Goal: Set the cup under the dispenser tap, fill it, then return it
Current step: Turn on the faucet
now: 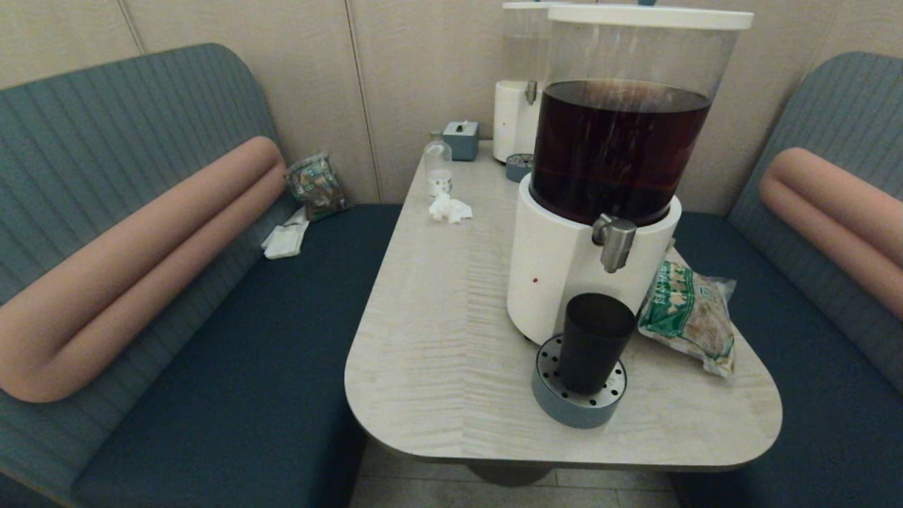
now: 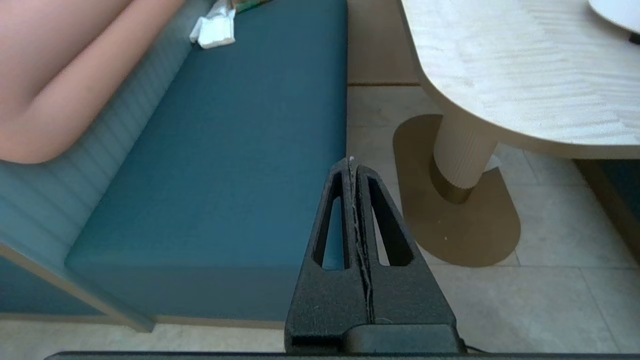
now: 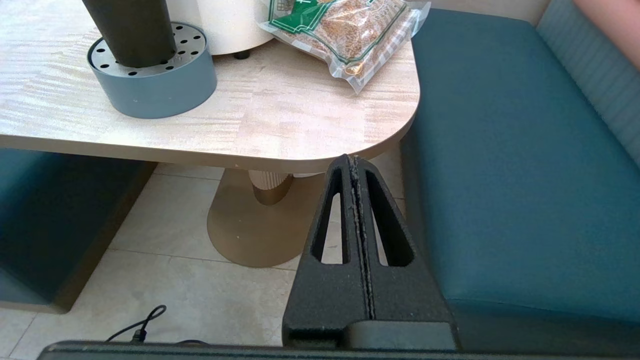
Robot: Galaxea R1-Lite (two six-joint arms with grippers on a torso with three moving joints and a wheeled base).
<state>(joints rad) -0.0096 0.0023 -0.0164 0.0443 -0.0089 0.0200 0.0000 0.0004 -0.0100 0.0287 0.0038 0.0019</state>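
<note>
The matte black cup (image 1: 595, 341) stands upright on a round grey perforated drip tray (image 1: 578, 403), a little below and left of the brushed-steel dispenser tap (image 1: 616, 242). The tap juts from the big dispenser's white base (image 1: 550, 275), under a clear tank of dark brown liquid. The right wrist view shows the cup (image 3: 131, 31) on the drip tray (image 3: 160, 85). My right gripper (image 3: 354, 160) is shut and empty, low beside the table's near right corner. My left gripper (image 2: 350, 162) is shut and empty, low over the floor by the left bench. Neither arm appears in the head view.
A green snack bag (image 1: 688, 315) lies right of the dispenser. Farther back are crumpled tissue (image 1: 449, 209), a small clear bottle (image 1: 437, 169), a tissue box (image 1: 462, 139) and a smaller dispenser (image 1: 518, 106). Blue benches (image 1: 233, 367) flank the table (image 1: 437, 331).
</note>
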